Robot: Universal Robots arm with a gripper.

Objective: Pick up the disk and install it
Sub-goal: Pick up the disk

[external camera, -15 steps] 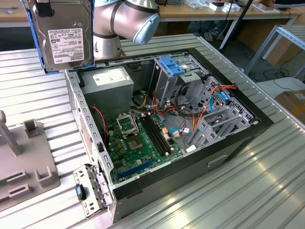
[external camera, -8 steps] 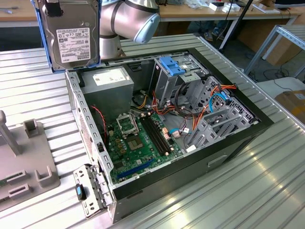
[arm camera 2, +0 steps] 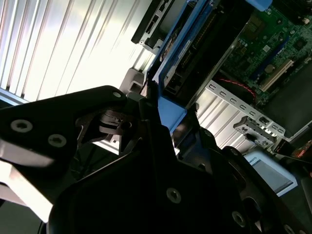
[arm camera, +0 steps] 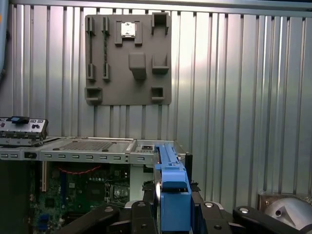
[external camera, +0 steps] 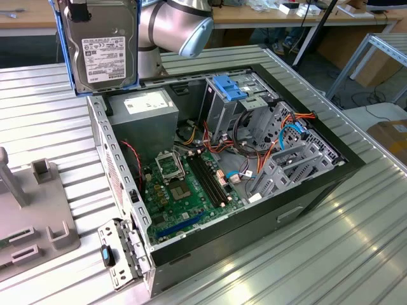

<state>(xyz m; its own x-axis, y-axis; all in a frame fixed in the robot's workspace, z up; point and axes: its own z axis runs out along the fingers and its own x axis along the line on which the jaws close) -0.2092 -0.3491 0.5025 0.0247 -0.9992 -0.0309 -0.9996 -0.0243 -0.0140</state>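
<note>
The black metal gripper (arm camera: pixel 173 202) is closed on the flat rectangular grey-metal disk (external camera: pixel 105 47), whose edges sit in a bright blue plastic carrier frame. In the first wrist view that blue frame stands pinched between the dark jaws. In the exterior view the disk hangs upright in the air at the far left (short edge down, white label facing the camera), with the silver-grey jointed robot arm (external camera: pixel 175 25) just behind it. Below it and to the exterior view's right, the open black computer case (external camera: pixel 318 190) lies on the ribbed silver metal table (external camera: pixel 356 254). The disk's lower edge is over the case's far left corner, near the grey boxy power supply (external camera: pixel 143 117). Inside the case a green motherboard (external camera: pixel 184 190) lies flat toward the near left. A grey metal drive cage (external camera: pixel 219 121) stands at the far middle, with a lighter blue ribbed plastic latch piece (external camera: pixel 232 86) on top of it. A grey moulded fixture plate (external camera: pixel 28 222) with raised pockets lies on the table at the exterior view's left, apart from the case.
</note>
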